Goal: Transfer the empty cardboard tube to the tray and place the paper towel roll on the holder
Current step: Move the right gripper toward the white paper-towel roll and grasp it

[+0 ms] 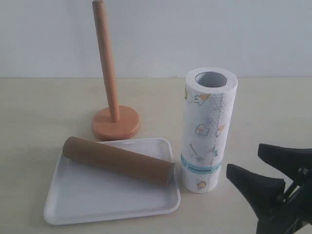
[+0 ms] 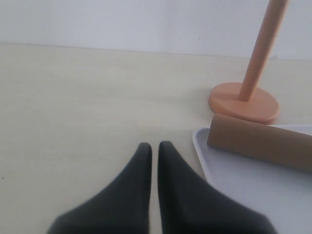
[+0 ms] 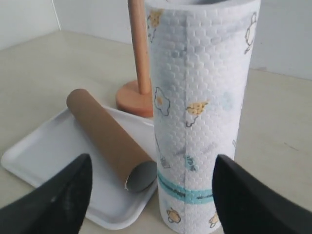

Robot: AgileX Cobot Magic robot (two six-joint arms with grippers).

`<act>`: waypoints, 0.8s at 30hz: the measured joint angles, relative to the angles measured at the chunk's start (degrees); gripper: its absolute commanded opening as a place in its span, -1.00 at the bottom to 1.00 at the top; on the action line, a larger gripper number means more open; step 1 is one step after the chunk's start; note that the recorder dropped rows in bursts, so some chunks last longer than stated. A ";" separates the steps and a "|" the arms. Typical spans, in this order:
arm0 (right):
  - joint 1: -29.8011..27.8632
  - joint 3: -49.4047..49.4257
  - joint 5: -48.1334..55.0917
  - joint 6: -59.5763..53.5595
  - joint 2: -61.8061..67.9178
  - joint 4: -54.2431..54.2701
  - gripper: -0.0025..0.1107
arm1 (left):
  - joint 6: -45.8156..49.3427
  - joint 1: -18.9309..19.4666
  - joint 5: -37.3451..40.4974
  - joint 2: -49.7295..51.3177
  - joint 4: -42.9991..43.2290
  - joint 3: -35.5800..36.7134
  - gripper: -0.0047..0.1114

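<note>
Cardboard tube lying on its side in the white tray, set slantwise: left end farther away, over the tray's far left corner, right end nearer and close to the right rim. Brown and hollow, with an open end facing the roll in the right wrist view. Not held by anything.

Paper towel roll standing upright on the pale table, just right of the tray. Hollow core open at the top, teal band low on its side, small yellow pictures above and below the band. Cannot tell whether touching the tray rim or the tube's right end; very close to both.

Holder upright on the table, just beyond the tray's far rim, left of the roll and farther back. Round orange base flat on the table, thin pole bare from base to rounded top.

Right gripper at the near right, well above the table, its 2 black fingers spread wide and pointing toward the roll. Holding nothing; near the roll but apart from it.

Left gripper seen only in its own wrist view, over bare table left of the tray. Its 2 fingers pressed together with only a thin slit showing, pinching nothing.
</note>
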 measured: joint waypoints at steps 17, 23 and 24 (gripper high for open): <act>0.00 -2.82 -9.50 -6.77 9.61 6.22 0.59 | 0.00 0.00 0.00 0.00 0.00 0.00 -0.85; 0.00 -5.44 -18.93 -8.20 21.86 8.51 0.59 | 0.00 0.00 0.00 0.00 0.00 0.00 -0.85; 0.00 -5.96 -20.42 -8.36 24.01 8.87 0.59 | 0.00 0.00 0.00 0.00 0.00 0.00 -0.85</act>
